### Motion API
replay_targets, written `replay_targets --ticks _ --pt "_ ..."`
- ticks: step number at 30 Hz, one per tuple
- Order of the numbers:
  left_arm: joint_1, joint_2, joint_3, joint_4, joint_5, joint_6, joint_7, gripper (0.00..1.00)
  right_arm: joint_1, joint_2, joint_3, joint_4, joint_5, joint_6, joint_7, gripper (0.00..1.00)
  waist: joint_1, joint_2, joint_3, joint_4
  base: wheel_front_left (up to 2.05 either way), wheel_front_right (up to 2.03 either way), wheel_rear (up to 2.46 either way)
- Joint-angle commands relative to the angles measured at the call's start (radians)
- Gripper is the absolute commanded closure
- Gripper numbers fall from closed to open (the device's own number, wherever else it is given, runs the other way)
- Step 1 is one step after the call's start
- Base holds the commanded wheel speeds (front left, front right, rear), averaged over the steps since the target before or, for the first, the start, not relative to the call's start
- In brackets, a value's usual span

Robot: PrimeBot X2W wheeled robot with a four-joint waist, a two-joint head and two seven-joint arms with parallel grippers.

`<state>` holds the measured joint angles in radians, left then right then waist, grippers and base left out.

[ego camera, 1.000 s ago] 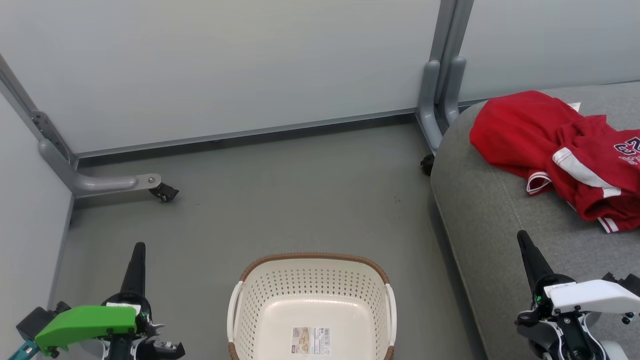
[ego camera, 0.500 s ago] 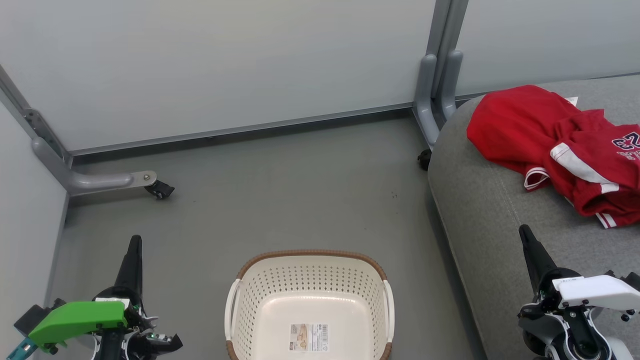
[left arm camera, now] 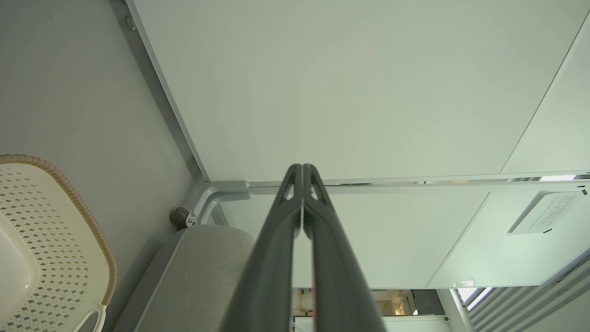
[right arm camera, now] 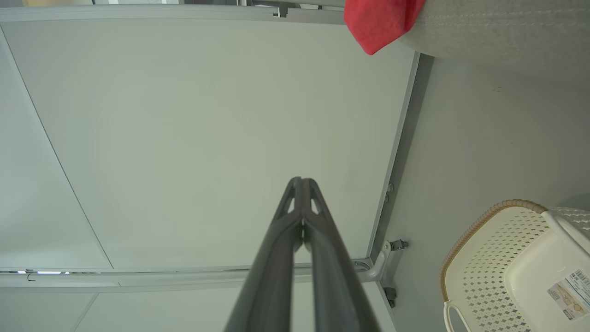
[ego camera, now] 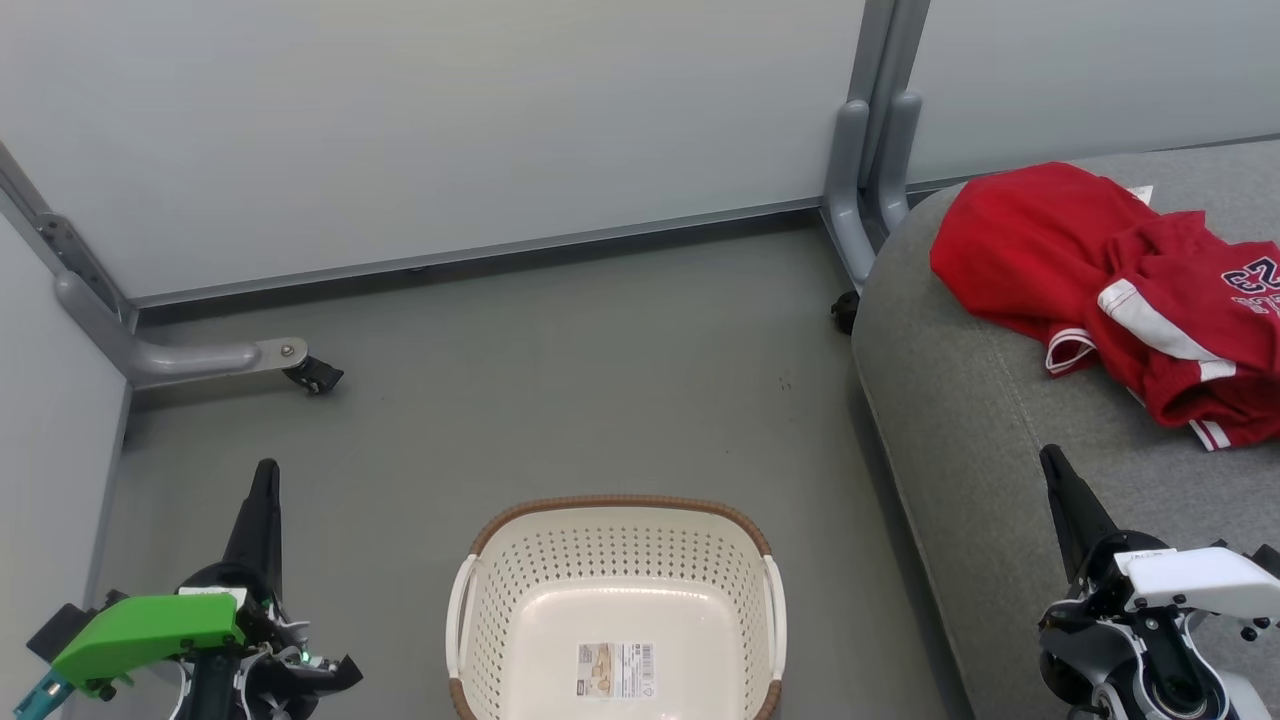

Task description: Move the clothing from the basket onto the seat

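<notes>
On the head view's left, the left end effector [ego camera: 264, 480] hangs over the grey floor [ego camera: 560, 370], its two dark fingers pressed together. The left wrist view confirms it, with the tips meeting and no gap between them. That wrist view also takes in a paper notice [left arm camera: 544, 212] on a far panel. Past a caster [ego camera: 312, 375] on the partition's foot, the basket [ego camera: 620, 503] stands on the floor at bottom centre, its bare bottom carrying a label sticker [ego camera: 618, 670]. To the right lies the seat [ego camera: 980, 420]. The clothing [ego camera: 1060, 250] rests crumpled on top of it, with the number 23 [ego camera: 1255, 275] readable from the head. In the right wrist view a red corner of the clothing shows against the seat's rounded edge. The right end effector [ego camera: 1052, 462] hovers above the seat's near part, its fingers closed tight and holding nothing.
</notes>
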<state>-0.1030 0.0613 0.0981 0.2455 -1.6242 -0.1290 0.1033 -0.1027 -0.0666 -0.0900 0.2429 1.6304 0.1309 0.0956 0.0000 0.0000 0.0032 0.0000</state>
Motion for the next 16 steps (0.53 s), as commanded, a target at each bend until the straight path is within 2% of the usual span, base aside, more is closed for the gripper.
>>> replay_targets --ticks 1,16 --pt "-0.011 0.000 0.005 0.000 -0.001 -0.005 0.001 1.00 -0.009 -0.001 -0.003 0.003 0.003 0.000 0.002 1.00 0.0000 0.0000 0.000 0.000 0.00 0.00 0.00" --pt "-0.011 -0.002 0.008 0.001 0.003 -0.005 0.004 1.00 -0.009 0.001 -0.008 0.003 -0.002 0.000 0.007 1.00 0.0000 0.0000 0.000 0.000 0.00 0.00 0.00"
